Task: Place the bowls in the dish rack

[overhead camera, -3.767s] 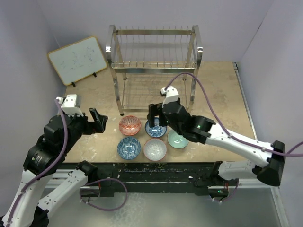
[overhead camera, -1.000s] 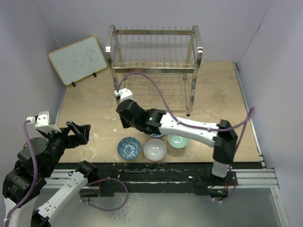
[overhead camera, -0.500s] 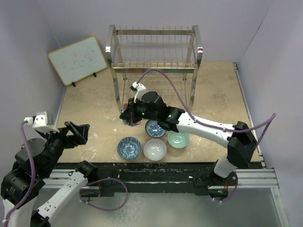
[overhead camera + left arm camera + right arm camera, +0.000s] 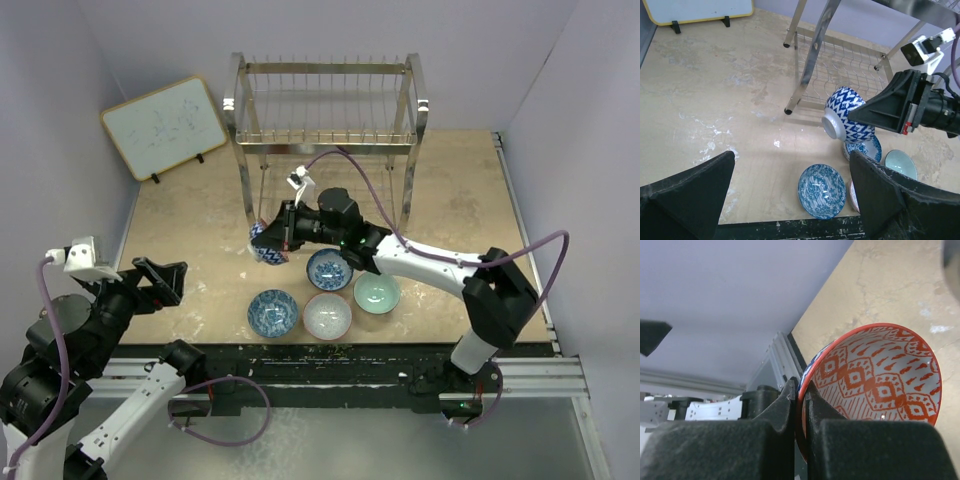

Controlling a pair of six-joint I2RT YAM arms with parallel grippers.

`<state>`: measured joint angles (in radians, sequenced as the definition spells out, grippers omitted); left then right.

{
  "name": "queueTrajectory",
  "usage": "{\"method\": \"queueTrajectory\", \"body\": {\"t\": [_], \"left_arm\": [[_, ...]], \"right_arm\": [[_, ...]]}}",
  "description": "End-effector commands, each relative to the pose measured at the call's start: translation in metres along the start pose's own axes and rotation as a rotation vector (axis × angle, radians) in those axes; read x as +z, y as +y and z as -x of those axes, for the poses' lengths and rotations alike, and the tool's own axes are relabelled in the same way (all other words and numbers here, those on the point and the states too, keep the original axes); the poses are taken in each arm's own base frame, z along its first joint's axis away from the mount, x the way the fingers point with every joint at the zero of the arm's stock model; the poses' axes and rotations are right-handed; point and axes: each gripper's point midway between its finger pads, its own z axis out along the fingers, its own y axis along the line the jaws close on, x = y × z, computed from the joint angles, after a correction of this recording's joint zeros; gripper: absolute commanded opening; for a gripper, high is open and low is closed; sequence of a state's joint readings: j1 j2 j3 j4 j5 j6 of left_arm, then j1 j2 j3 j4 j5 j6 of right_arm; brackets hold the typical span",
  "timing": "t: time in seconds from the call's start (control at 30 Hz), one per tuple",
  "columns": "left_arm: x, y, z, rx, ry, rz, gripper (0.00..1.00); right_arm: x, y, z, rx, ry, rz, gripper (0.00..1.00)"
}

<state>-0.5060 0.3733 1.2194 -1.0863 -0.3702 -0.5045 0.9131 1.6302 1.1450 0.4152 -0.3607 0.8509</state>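
Observation:
My right gripper [image 4: 285, 236] is shut on the rim of the red-patterned bowl [image 4: 265, 246], one finger inside and one outside. The bowl [image 4: 880, 375] is red-patterned inside and blue zigzag outside [image 4: 847, 120]. It hangs tipped on its side above the table, just in front of the dish rack [image 4: 325, 110] at its left post. On the table sit a blue bowl [image 4: 273, 311], a pale red-rimmed bowl [image 4: 327, 315], a mint bowl [image 4: 377, 294] and a second blue bowl [image 4: 329, 268]. My left gripper [image 4: 160, 280] is open, well left of them, with nothing in it.
A wood-framed whiteboard [image 4: 165, 125] leans at the back left. Purple walls close in the left, back and right sides. The rack's lower wire shelf [image 4: 840, 60] lies just behind the held bowl. The right arm's cable loops in front of the rack.
The right gripper has lifted the red-patterned bowl off the table and tipped it on its side near the rack. The left arm has stayed back at the left.

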Motion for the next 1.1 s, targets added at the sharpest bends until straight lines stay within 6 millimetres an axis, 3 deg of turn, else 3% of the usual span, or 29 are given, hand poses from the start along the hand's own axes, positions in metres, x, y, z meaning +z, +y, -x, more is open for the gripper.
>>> {"method": "queueTrajectory", "body": {"t": [0.0, 0.2, 0.3, 0.6, 1.07], "left_arm": [[-0.003, -0.005, 0.015, 0.002, -0.032, -0.014, 0.99], [-0.003, -0.005, 0.017, 0.006, -0.036, -0.007, 0.99], [-0.002, -0.004, 0.016, 0.009, -0.034, -0.005, 0.99], [-0.005, -0.005, 0.021, 0.014, -0.038, -0.008, 0.99], [-0.016, -0.003, 0.032, 0.019, -0.064, -0.005, 0.99]], "right_arm": [[-0.004, 0.014, 0.037, 0.031, -0.080, 0.145, 0.00], [0.006, -0.004, 0.026, 0.092, -0.053, 0.157, 0.00], [0.007, -0.018, 0.032, 0.112, -0.073, 0.147, 0.00], [0.005, -0.046, 0.079, 0.169, -0.158, 0.201, 0.00], [-0.006, -0.060, 0.164, 0.298, -0.413, 0.296, 0.00]]}}
